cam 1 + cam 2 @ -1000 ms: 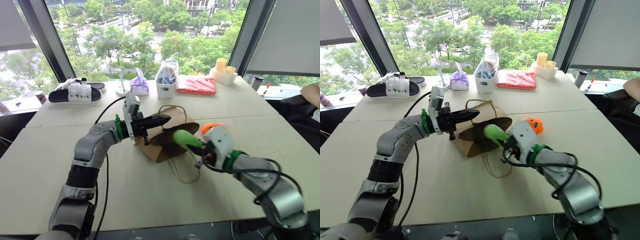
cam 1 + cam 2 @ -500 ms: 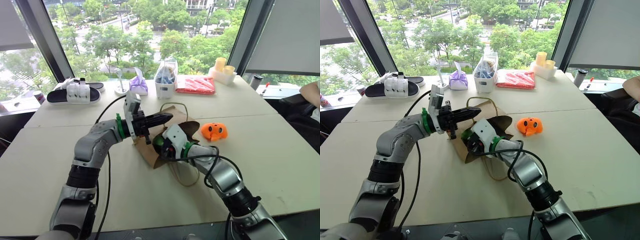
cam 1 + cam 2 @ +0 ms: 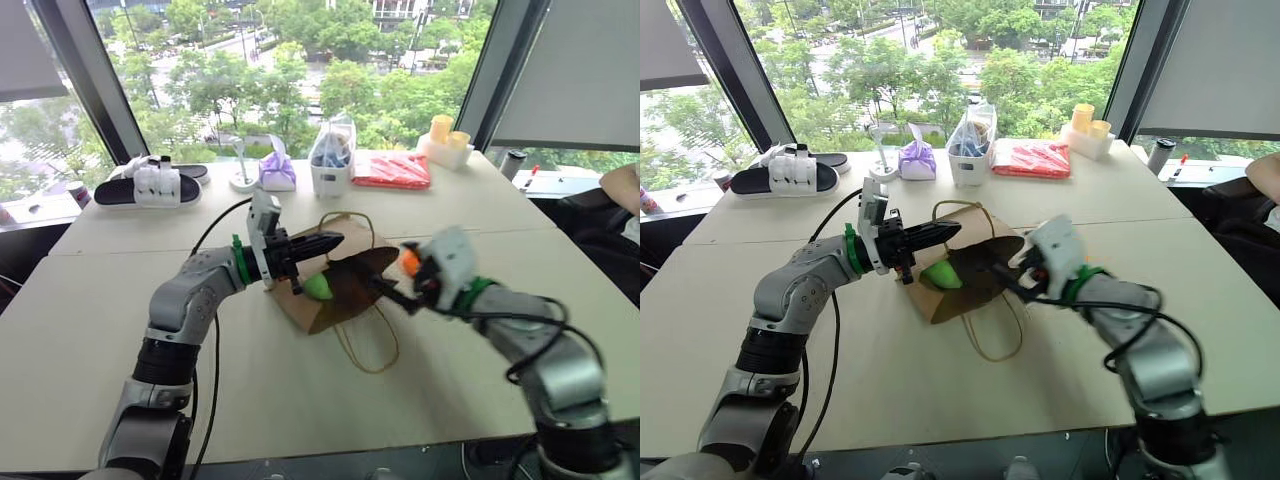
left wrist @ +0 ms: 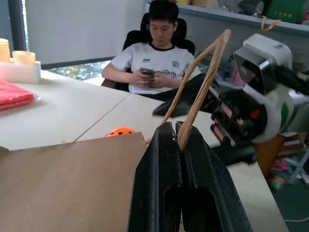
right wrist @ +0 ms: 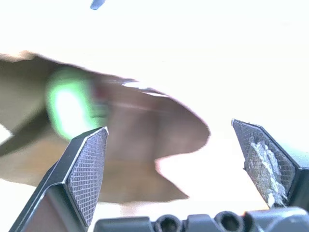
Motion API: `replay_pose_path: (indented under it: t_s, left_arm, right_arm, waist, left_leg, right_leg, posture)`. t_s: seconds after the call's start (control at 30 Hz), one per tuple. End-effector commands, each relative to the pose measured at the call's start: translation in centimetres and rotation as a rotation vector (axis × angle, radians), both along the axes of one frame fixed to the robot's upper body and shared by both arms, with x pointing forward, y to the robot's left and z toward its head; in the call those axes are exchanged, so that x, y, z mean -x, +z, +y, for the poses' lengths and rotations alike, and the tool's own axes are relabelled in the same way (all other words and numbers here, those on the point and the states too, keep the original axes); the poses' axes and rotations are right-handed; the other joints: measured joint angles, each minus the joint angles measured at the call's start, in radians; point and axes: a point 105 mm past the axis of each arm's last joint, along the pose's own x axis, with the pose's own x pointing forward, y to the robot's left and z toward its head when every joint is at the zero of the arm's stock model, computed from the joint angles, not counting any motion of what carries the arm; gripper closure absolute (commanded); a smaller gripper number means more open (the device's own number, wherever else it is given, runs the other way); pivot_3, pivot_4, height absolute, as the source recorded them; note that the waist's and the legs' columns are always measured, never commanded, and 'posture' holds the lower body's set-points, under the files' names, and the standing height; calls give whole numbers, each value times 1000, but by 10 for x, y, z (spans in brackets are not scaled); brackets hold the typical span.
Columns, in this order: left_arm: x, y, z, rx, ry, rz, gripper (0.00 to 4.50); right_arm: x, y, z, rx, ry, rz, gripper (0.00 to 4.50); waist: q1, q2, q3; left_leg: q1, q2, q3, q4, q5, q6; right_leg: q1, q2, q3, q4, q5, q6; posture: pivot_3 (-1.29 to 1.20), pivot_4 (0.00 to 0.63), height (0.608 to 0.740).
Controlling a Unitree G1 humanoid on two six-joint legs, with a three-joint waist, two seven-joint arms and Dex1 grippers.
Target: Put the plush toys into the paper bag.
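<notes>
Trouble I can see coming: the green toy [image 3: 940, 276] only sits just inside the paper bag [image 3: 965, 290] mouth, so it could roll back out. The left pincer [image 3: 318, 243] is clamped on the cord handle [image 4: 203, 87]; a slip drops the mouth shut. The right pincer [image 5: 176, 164] gapes wide and empty. The orange toy [image 3: 409, 262] waits on the worktop [image 3: 300, 390] at three o'clock from the bag, half hidden.

matt brown paper bag [image 3: 975, 285], plush green toy [image 3: 940, 275]
</notes>
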Motion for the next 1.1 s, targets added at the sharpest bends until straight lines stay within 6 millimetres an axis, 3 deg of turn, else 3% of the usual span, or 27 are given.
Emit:
replay_pose_path:
  t_s: [0.03,0.13,0.33,0.47,0.57,0.67,0.77,0.97,1.1]
  left_arm:
    - [5,12,-5,16,-28,-51,4500]
    - [5,12,-7,12,-38,-53,4500]
    - [6,11,-9,6,-42,-56,4500]
    - [7,12,-9,11,-41,-53,4500]
    - [7,12,-9,6,-35,-55,4500]
    - [7,12,-8,8,-30,-57,4500]
    - [8,12,-6,8,-25,-56,4500]
    - [8,11,-6,8,-22,-53,4500]
    - [9,11,-7,9,-26,-54,4500]
  right_arm:
    - [-8,-17,-35,18,-107,28,72]
    - [-31,-27,-53,-4,-197,25,72]
    - [-78,-40,-65,-103,-304,29,72]
    - [-106,-68,-69,-163,-363,112,72]
    - [-117,-83,-69,-148,-388,151,72]
    - [-122,-86,-67,-142,-393,146,72]
    - [-124,-86,-64,-148,-378,131,958]
    - [-113,-73,-66,-173,-361,91,3889]
    - [-92,-58,-70,-185,-341,64,3889]
  waist:
    - [0,0,0]
    - [-5,0,0]
    - [-6,1,0]
    - [-3,1,0]
    - [-6,1,0]
    - [-7,1,0]
    - [-6,1,0]
    - [-4,1,0]
    - [-2,1,0]
  left_leg:
    - [0,0,0,0,0,0]
    - [0,0,2,0,0,0]
    - [1,0,3,0,2,-3]
    - [1,0,3,0,3,-4]
    - [0,0,3,0,3,-5]
    - [0,0,3,0,3,-5]
    - [0,0,3,0,3,-5]
    - [0,0,3,0,3,-5]
    - [0,0,2,0,3,-5]
  right_leg:
    - [0,0,0,0,0,0]
    - [0,0,1,0,0,0]
    - [0,0,2,2,0,0]
    - [0,0,2,1,0,0]
    - [-1,0,2,0,0,0]
    - [-1,0,2,0,0,0]
    - [0,0,2,0,0,0]
    - [0,0,2,1,0,0]
    - [0,0,2,0,0,0]
  posture:
    - [0,150,740]
    - [0,150,740]
    - [0,150,740]
    - [0,150,740]
    - [0,150,740]
    - [0,150,740]
    - [0,150,740]
    - [0,150,740]
    - [0,150,740]
